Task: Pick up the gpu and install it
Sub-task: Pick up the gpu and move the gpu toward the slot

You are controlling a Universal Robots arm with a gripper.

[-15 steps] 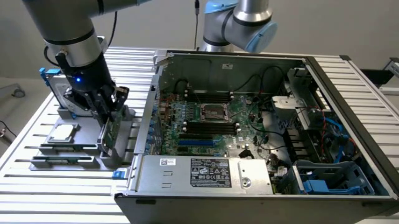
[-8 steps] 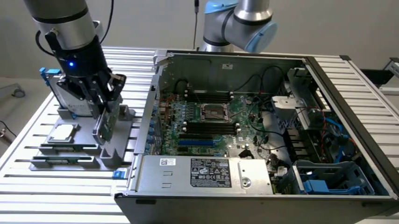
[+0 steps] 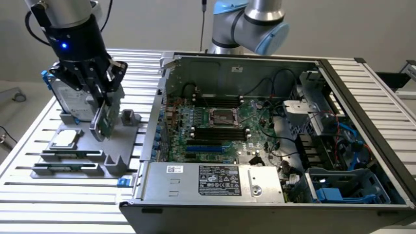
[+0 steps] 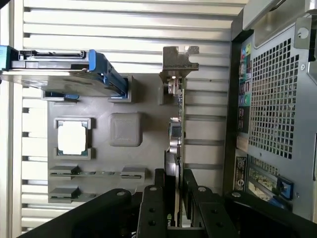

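Note:
The gpu (image 3: 100,123) hangs on edge over the grey holder (image 3: 124,146) on the slatted table, at the exterior view's left. Its green board faces the camera. My gripper (image 3: 104,105) comes down from above and is shut on the card's upper edge. In the wrist view the gpu (image 4: 177,124) shows edge-on, with its silver bracket (image 4: 179,59) at the far end. My gripper (image 4: 174,181) has one black finger (image 4: 159,186) pressed on each side of the card. The card has left its slot.
A blue-framed hard drive (image 3: 68,100) stands just behind the card, close to the gripper. A processor (image 3: 65,139) and memory sticks (image 3: 65,168) lie in the holder. The open computer case (image 3: 260,59) with its green motherboard (image 3: 221,126) lies at the exterior view's right.

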